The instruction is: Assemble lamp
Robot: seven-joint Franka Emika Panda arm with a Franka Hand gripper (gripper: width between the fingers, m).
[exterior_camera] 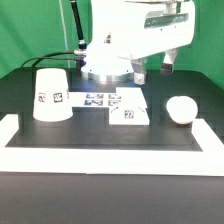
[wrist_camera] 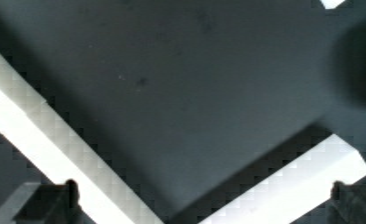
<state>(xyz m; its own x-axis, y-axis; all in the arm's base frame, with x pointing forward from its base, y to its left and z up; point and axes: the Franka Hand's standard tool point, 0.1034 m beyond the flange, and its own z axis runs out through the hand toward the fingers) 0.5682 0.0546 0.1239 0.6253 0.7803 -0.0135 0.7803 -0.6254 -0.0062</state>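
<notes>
While the gripper (wrist_camera: 201, 192) hangs wide open and empty, shade (exterior_camera: 52, 95), base block (exterior_camera: 128, 113) and bulb (exterior_camera: 181, 108) sit spaced out below, probably for easy grabs.

Black tabletop (exterior_camera: 95, 132) enclosed by a white border rail (exterior_camera: 100, 152), which runs along the near edge and turns back along both sides. The marker board (exterior_camera: 100, 99), a thin flat white sheet printed with black tags, lies flat near the middle of the tabletop. A green backdrop (exterior_camera: 30, 25) fills the rear. Wrist view: dark tabletop (wrist_camera: 180, 90) bordered by two white lengths of rail (wrist_camera: 47, 140) meeting at a corner.
</notes>
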